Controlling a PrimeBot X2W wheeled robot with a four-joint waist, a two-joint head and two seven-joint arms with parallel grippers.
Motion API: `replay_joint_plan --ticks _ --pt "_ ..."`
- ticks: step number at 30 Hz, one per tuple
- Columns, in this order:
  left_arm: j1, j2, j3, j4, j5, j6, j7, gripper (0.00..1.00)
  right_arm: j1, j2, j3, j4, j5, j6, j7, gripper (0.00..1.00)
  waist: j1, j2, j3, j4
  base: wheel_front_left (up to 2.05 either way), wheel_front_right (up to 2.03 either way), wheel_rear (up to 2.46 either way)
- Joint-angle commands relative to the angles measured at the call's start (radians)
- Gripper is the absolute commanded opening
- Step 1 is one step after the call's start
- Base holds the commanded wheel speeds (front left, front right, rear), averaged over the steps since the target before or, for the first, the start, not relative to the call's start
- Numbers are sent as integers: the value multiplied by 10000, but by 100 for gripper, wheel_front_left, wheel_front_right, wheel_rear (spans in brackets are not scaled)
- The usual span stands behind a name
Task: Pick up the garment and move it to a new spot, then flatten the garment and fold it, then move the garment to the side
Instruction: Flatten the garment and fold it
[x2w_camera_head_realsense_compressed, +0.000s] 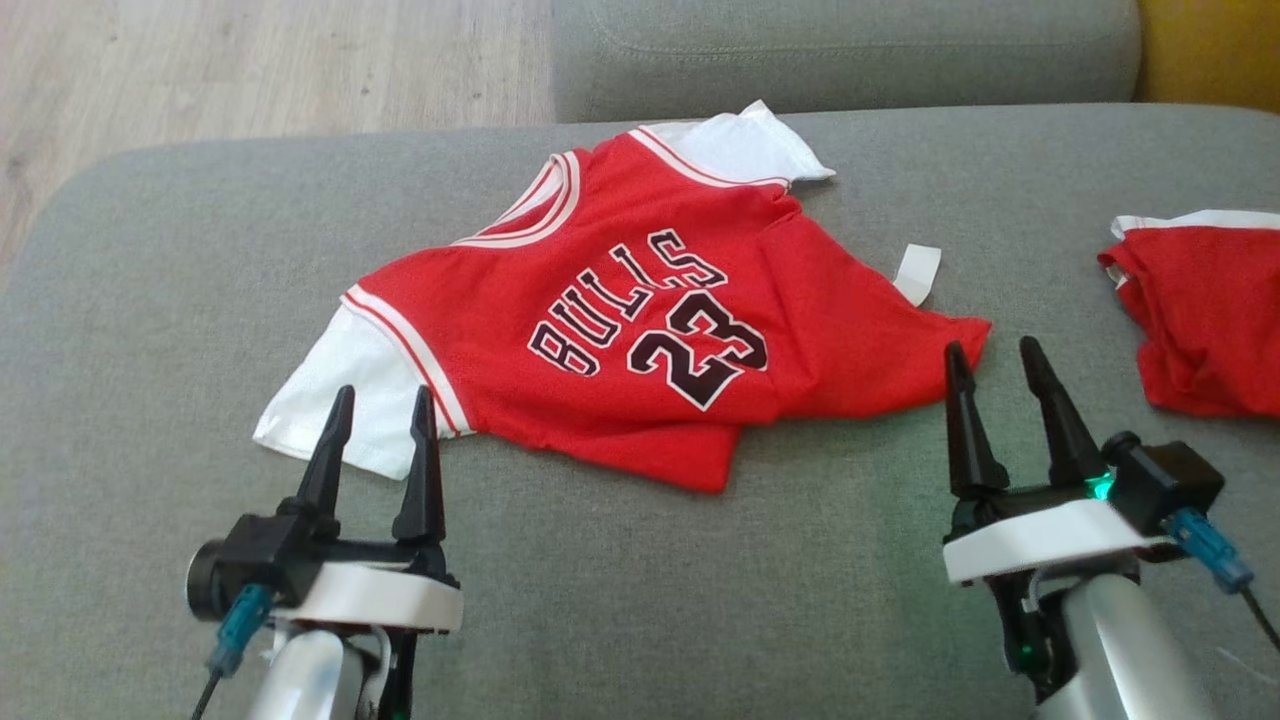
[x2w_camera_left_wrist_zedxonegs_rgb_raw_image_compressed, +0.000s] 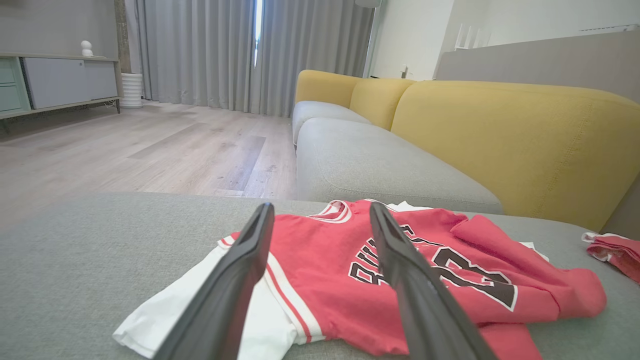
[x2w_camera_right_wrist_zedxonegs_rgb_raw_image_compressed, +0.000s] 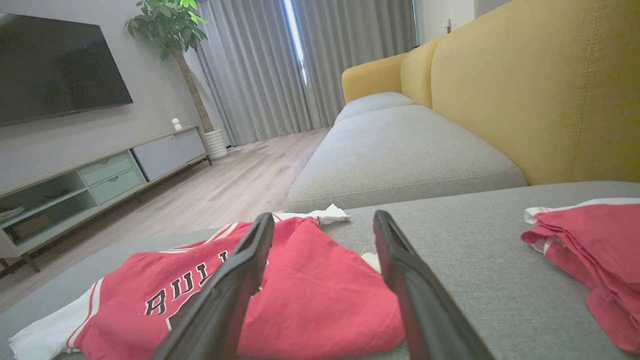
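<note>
On the grey cushion (x2w_camera_head_realsense_compressed: 130, 300), you are seeing the jersey (x2w_camera_head_realsense_compressed: 640, 330) lying chest-up but rumpled, its hem (x2w_camera_head_realsense_compressed: 690, 465) doubling under, likely because it is awaiting flattening. Your left gripper (x2w_camera_head_realsense_compressed: 385, 395) is hovering by the white sleeve (x2w_camera_head_realsense_compressed: 315, 385), your right gripper (x2w_camera_head_realsense_compressed: 990, 348) by that hem's far corner, both jaws standing spread wide and gripping nothing, seemingly bracketing opposite ends for spreading.

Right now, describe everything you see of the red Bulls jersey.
The jersey is thin-looking red fabric with white sleeves, striped trim and black BULLS 23 lettering. It lies front up on the gray cushion, mostly spread, lower hem wrinkled and folded over, a white tag sticking out. The open left end effector stands by one sleeve, the open right end effector by the hem corner; neither grips it.
</note>
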Motion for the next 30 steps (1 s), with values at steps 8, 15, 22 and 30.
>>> replay_joint_plan --ticks 8,15,22,30 --pt "-639 -73 317 -226 212 -195 -64 100 -1232 -16 -1040 711 -545 -9 776 100 1 -1 449 191 0 0 0" --pt "-875 -152 156 111 230 -329 -64 100 -2627 -16 -2354 2963 -947 -9 2017 100 1 -1 813 496 0 0 0" --pt "-1084 -204 62 221 223 -395 -64 100 -3770 -16 -2771 4821 -1517 -9 2447 100 1 -1 1108 715 0 0 0" --pt "-1248 -233 -31 332 190 -402 -64 100 -4617 -16 -2535 6168 -2441 -9 2477 0 1 -1 1276 750 0 0 0"
